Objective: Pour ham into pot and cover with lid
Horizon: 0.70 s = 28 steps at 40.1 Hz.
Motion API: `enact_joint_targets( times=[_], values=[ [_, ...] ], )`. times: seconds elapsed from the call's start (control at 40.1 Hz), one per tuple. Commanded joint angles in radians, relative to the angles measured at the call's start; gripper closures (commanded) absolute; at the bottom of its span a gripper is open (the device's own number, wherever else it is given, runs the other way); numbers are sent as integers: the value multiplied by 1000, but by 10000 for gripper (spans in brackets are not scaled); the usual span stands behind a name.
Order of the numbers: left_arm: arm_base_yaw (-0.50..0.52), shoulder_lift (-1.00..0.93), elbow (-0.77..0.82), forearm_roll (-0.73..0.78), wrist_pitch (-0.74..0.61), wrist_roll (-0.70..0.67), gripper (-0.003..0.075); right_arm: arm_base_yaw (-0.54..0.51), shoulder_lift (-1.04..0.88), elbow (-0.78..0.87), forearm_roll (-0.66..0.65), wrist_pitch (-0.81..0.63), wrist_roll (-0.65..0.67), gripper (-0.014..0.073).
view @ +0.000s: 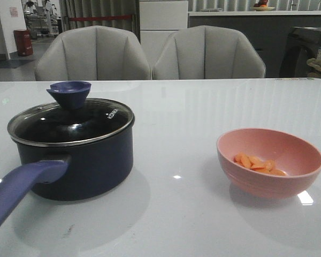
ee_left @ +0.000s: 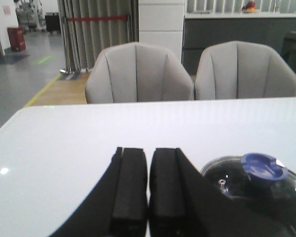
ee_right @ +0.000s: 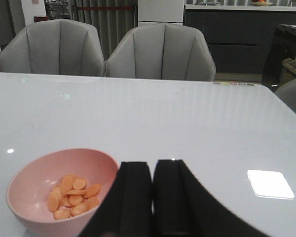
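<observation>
— What can't you make out from where you are?

— My own arms are out of the front view altogether. I only see my fingers through the wrist cameras, and both pairs run off the frame edge. The pot [view: 77, 160] has its long purple-blue handle [view: 21, 184] cut off at the front view's lower left corner. Through the dark glass of the lid [view: 70, 124] I cannot tell what the pot holds. In my left wrist view only part of the lid shows, the rest running past the frame edge.

— And your fingers?

— My left gripper [ee_left: 148, 190] is slightly open, with nothing between the pads, near the lid but apart from it. My right gripper [ee_right: 153, 197] is likewise slightly open and empty, just beside the pink bowl [view: 297, 171].

— What's in the containers?

— The ham [view: 258, 165] lies in the pink bowl, a small heap of orange slices on its bottom, overlapping. The bowl stands upright on the white table [view: 176, 225], well apart from the pot, on my right. The lid sits on the pot, knob [view: 68, 92] up, white lettering near the rim, its metal edge resting on the pot's lip
</observation>
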Motion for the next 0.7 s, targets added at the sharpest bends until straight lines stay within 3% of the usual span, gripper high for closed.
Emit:
enact_joint_targets(
  times=[0.0, 0.449, 0.573, 0.673],
  values=[
    [1, 62, -41, -9, -45, -8, 599, 0, -20, 11, -10, -85, -2, 433],
    [1, 175, -28, -11, -66, -8, 575, 0, -20, 11, -10, -85, -2, 433],
    [1, 186, -34, -11, -69, -8, 467, 0, -20, 11, -10, -85, -2, 433],
    [1, 195, -34, -11, -71, -8, 329, 0, -20, 11, -10, -85, -2, 433]
  ],
)
